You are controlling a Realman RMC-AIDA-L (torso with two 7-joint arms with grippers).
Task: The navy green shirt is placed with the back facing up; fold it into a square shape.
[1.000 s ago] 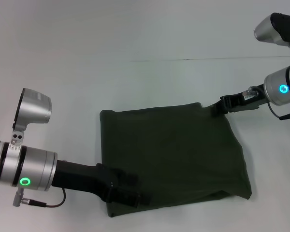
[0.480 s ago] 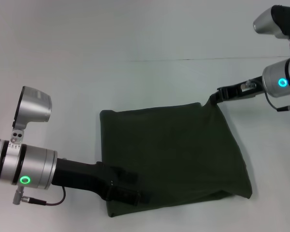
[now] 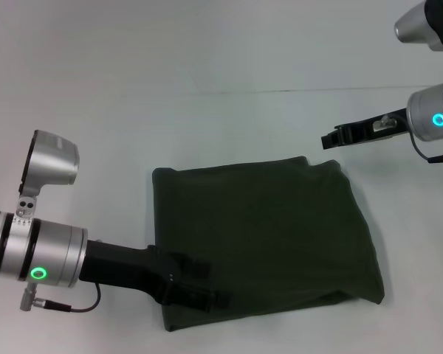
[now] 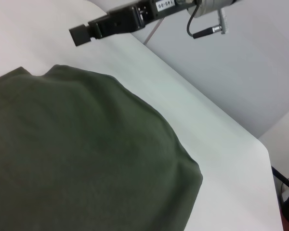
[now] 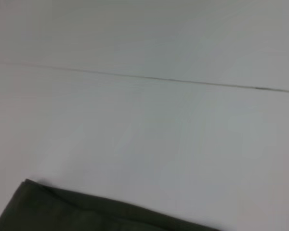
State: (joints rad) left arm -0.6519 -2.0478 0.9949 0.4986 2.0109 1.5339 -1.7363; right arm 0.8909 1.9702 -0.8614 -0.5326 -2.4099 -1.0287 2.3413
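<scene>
The navy green shirt (image 3: 262,240) lies folded into a rough square on the white tabletop (image 3: 170,96). The left gripper (image 3: 203,291) sits at the shirt's 7 o'clock corner, jaws open above the cloth. The right gripper (image 3: 331,140) hangs clear above the 1 o'clock corner, holding nothing; its jaws are almost closed.

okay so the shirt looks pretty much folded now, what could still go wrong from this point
Two risks, as a judgement. The left gripper hangs over the near left corner of the navy green shirt; brushing the cloth could drag that corner and open the fold. The shirt's right edge slants outward toward its near right corner, so the shape is not truly square and may need straightening. The right gripper hangs clear above the table.
</scene>
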